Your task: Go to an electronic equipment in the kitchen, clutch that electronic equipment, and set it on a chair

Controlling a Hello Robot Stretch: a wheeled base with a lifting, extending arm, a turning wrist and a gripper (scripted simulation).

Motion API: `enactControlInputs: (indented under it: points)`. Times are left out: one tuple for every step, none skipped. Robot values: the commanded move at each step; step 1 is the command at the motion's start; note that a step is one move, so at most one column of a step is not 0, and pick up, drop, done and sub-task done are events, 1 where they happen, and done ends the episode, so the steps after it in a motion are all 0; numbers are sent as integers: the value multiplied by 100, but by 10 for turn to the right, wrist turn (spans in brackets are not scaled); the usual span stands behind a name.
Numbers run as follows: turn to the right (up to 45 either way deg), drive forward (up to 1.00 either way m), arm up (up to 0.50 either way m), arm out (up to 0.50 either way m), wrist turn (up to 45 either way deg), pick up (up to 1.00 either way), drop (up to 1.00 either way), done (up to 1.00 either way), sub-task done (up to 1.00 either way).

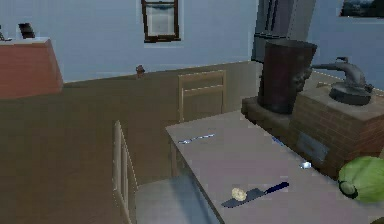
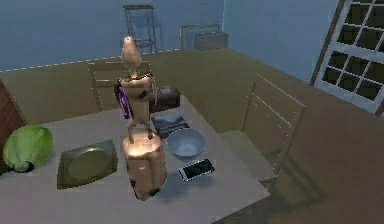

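Note:
A flat phone-like device (image 2: 196,169) with a dark screen and pale edge lies on the wooden table (image 2: 225,195), near its front right corner. Just behind it stands a grey-blue bowl (image 2: 186,145). A wooden chair (image 2: 268,115) stands at the table's right side, and another chair (image 2: 105,80) stands behind the table. In the forward view a chair (image 1: 202,92) stands at the far end of a long table (image 1: 215,155), with a second chair (image 1: 122,165) at that table's left side. A small dark item (image 1: 26,30) sits on the reddish counter (image 1: 30,68) at the far left.
A tall wooden figure (image 2: 138,95) and a rounded wooden jar (image 2: 145,165) stand mid-table, beside a green plate (image 2: 85,163) and a cabbage (image 2: 28,146). Cutlery (image 1: 197,138) lies on the long table. A brick counter (image 1: 335,125) carries a dark block (image 1: 285,75). Open floor lies toward the window (image 2: 352,45).

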Motion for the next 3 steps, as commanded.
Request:
enactControlInputs:
  points:
    - [0, 0, 32, 0, 0, 0, 0, 0, 0]
    - [0, 0, 0, 24, 0, 0, 0, 0, 0]
    - [0, 0, 0, 0, 450, 0, 0, 0, 0]
